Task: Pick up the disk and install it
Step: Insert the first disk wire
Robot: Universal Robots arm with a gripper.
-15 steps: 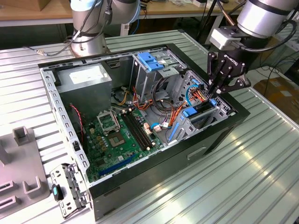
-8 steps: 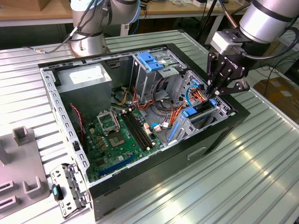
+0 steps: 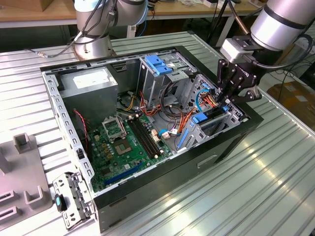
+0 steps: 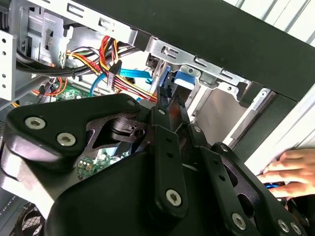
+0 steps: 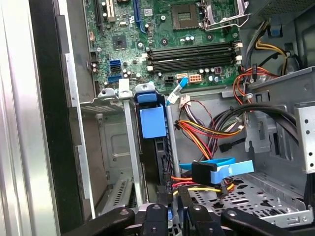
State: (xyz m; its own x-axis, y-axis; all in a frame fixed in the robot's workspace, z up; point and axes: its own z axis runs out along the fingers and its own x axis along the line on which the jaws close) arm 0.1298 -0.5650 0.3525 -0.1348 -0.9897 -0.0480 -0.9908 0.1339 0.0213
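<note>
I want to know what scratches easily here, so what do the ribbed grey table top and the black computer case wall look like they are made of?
The ribbed grey table top looks like bare brushed metal, likely aluminium: parallel grooves carry streaky bright reflections. The black computer case wall appears to be painted sheet metal, smooth and semi-matte, though a plastic skin can't be ruled out.

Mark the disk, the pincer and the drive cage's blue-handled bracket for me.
disk (image 5: 152, 123), first wrist view, blue carrier tab at its end.
pincer (image 3: 227, 98), exterior view, between the fingertips.
blue-handled bracket (image 3: 158, 64), exterior view, middle of the blue handle.
</note>
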